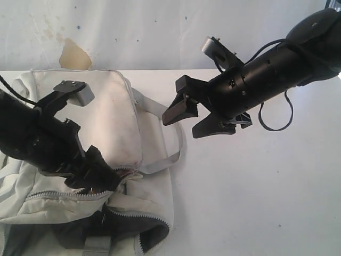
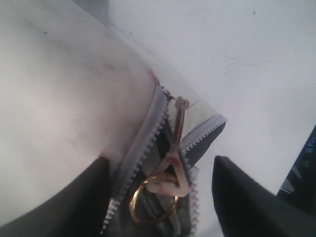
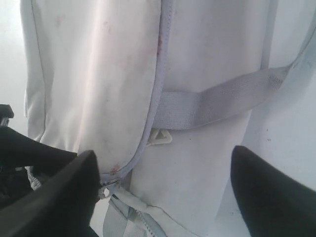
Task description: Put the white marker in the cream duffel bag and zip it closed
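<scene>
– Cream duffel bag (image 1: 106,106)?
– Lower left of the frame, on the white tabletop (image 1: 266,202), zip partly undone.
– Left pincer (image 2: 159,160)?
– Spread, straddling the zip pull's gold ring (image 2: 153,200) (not touching it, as far as I can see).
– Right pincer (image 1: 187,120)?
– Spread wide, empty, above the grey strap (image 3: 217,101).

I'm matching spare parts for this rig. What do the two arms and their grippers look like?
The left arm and right arm are matte black and round-bodied. The left gripper and right gripper have broad, wedge-shaped black fingers. A boxy grey camera on a black bracket tops each wrist. A thin black cable loops under the right arm. No markings are legible.
</scene>
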`<action>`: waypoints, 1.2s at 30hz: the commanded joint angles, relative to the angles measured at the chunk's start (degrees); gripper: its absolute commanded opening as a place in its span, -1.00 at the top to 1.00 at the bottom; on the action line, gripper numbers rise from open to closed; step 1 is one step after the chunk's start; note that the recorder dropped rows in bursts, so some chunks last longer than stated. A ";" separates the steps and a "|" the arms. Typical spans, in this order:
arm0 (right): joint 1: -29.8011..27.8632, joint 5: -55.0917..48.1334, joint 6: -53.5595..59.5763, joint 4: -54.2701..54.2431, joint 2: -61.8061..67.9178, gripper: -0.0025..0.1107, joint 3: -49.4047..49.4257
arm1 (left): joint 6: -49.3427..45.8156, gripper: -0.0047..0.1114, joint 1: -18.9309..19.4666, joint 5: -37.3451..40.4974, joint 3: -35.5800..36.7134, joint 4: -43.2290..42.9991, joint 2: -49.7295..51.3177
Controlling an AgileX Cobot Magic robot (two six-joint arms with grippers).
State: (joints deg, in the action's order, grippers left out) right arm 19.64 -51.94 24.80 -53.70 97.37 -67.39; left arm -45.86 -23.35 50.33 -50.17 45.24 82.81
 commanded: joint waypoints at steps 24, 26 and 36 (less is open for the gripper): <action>-0.30 -0.50 1.01 -0.66 0.07 -0.20 -0.21 | -0.88 -0.10 -0.25 -0.96 4.13 4.51 -0.06; -0.30 -0.65 1.01 -0.66 0.07 -0.20 -0.21 | 0.09 -0.10 -0.25 -1.69 4.44 3.09 -0.06; -0.30 -0.65 1.01 -0.66 0.07 -0.20 -0.21 | 2.16 0.56 -0.25 -2.80 8.36 7.47 -0.06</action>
State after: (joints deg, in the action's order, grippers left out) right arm 19.64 -52.16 25.01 -53.82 97.37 -67.39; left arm -43.89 -23.35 47.05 -42.10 50.78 82.81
